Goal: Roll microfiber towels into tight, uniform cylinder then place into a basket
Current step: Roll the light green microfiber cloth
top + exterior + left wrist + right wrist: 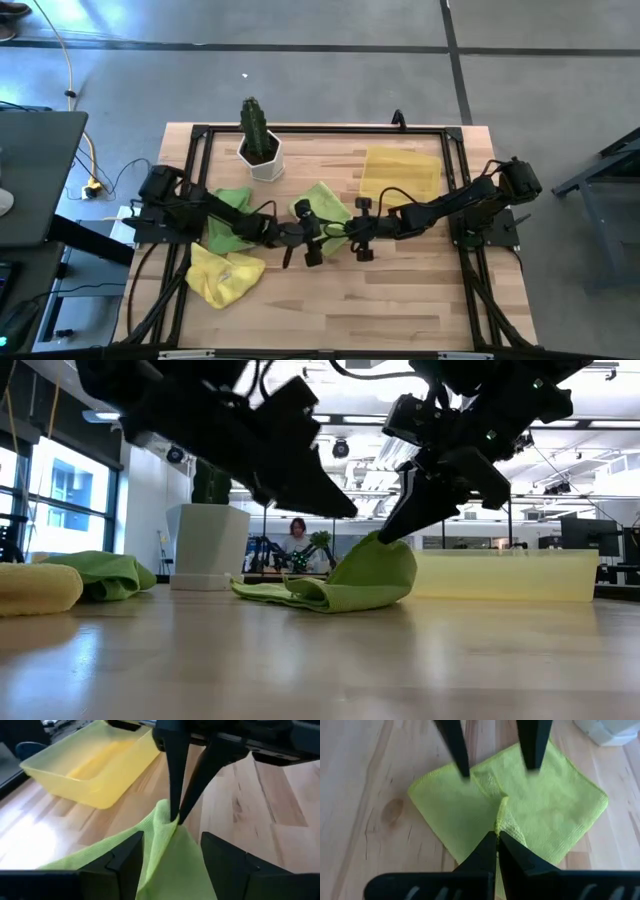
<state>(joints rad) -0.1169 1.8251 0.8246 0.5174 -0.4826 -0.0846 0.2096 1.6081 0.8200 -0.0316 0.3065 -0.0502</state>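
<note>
The right pincer (497,840) is pressed together, pinching a fold of the lime green towel (555,810) at mid-worktop, beside the basket (400,172). The left pincer (170,852) hovers spread over the cloth. The thin fold could slip free, spoiling any tight roll.

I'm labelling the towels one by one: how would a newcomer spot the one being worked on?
Start at the white cactus pot at the table's back edge; the lime green towel lies just right of it, left of the basket. Unlike the other two towels, its middle is pinched up by the right gripper.
</note>
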